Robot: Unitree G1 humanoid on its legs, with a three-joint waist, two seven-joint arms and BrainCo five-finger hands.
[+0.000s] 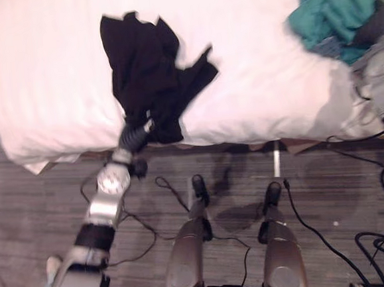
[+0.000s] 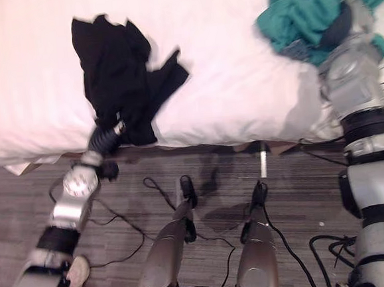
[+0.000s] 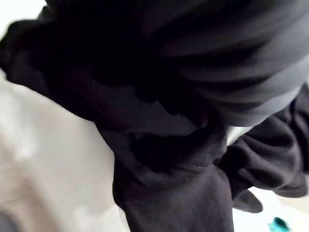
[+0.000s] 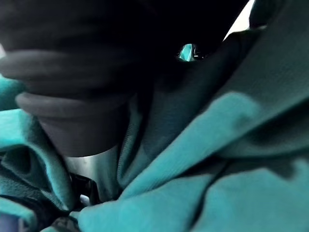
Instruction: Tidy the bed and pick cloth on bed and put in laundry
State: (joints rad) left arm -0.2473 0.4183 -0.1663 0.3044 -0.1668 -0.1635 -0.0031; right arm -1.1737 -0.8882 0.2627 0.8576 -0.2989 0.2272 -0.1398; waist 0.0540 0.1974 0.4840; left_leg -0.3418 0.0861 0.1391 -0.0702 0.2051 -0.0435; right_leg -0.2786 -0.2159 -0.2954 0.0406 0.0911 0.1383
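Note:
A black cloth [image 1: 149, 67] lies crumpled on the white bed [image 1: 47, 75], reaching down to the front edge. My left hand [image 1: 137, 136] comes up from the floor side and is buried in the cloth's lower end; the left wrist view has black folds [image 3: 164, 193] past the ribbed cover. A teal cloth [image 2: 301, 5] is heaped on the bed at the upper right of the view. My right hand [image 2: 339, 22] is sunk into that heap, and teal folds [image 4: 231, 145] wrap round it in the right wrist view.
The bed's front edge runs across the view, with a metal leg [image 1: 276, 160] under it. Grey plank floor [image 1: 38, 215] lies in front. White sheet stretches between the two cloths.

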